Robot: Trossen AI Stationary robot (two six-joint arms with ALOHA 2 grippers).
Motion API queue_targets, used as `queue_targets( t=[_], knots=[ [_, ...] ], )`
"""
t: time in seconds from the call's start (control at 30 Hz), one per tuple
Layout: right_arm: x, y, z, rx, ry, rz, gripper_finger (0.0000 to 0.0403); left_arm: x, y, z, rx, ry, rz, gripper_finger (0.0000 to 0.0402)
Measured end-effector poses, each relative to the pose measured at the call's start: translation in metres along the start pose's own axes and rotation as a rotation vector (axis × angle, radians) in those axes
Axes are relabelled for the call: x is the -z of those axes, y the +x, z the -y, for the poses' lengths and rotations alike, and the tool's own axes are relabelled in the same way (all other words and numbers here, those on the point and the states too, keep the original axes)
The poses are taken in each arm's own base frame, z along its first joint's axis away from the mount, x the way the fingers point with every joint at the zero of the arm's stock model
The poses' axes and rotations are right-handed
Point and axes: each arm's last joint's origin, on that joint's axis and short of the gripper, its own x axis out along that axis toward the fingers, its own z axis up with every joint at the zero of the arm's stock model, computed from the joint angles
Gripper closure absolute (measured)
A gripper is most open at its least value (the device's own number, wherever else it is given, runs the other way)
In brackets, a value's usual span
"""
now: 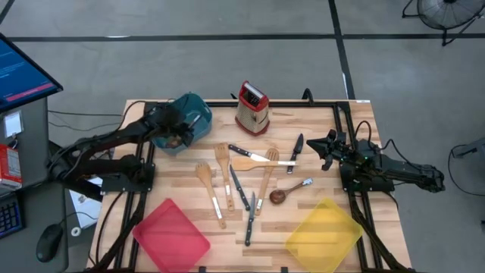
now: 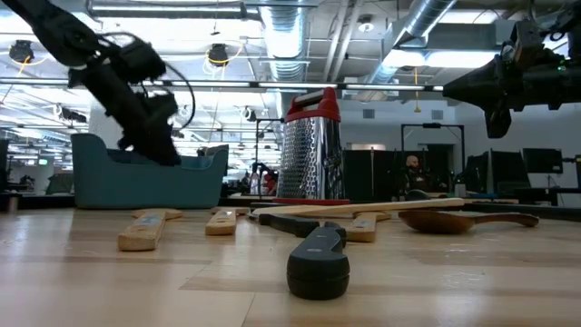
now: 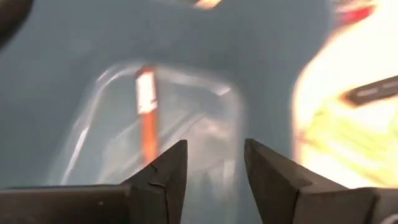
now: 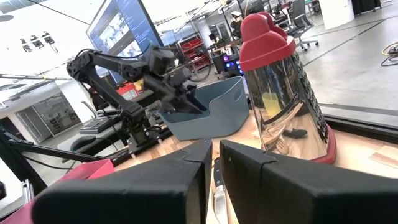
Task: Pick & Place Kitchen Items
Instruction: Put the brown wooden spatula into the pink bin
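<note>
My left gripper (image 1: pixel 176 129) hangs over the teal bin (image 1: pixel 198 114) at the table's far left, tilted down into it. Its fingers stand open with nothing between them (image 3: pixel 214 146). A wooden utensil (image 3: pixel 147 118) lies on the bin's floor below. Several kitchen items lie flat on the table's middle: wooden spatulas (image 1: pixel 204 182), black-handled knives (image 1: pixel 236 186) and a dark wooden spoon (image 1: pixel 279 196). My right gripper (image 1: pixel 312 144) waits at the right edge, level and shut (image 4: pixel 216 149).
A red-topped steel grater (image 1: pixel 251 108) stands at the far middle. A red bin (image 1: pixel 170 235) sits at the near left and a yellow bin (image 1: pixel 324 235) at the near right. A knife handle (image 2: pixel 318 263) lies close to the low camera.
</note>
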Motion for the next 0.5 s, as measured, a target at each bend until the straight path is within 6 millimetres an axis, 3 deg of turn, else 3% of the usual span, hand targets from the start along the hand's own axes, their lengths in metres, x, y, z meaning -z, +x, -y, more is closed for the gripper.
queue_targets(
  t=[0.23, 0.4, 0.5],
  knots=[
    [0.000, 0.000, 0.000, 0.000, 0.000, 0.000, 0.0359, -0.016, -0.037, 0.026, 0.248, 0.037, 0.178, 0.0249],
    [0.000, 0.000, 0.000, 0.000, 0.000, 0.000, 0.0359, -0.018, -0.063, 0.057, 0.591, 0.209, 0.292, 0.0251],
    [0.000, 0.000, 0.000, 0.000, 0.000, 0.000, 0.0359, -0.020, -0.074, 0.075, 0.690, 0.286, 0.377, 0.0252]
  ],
)
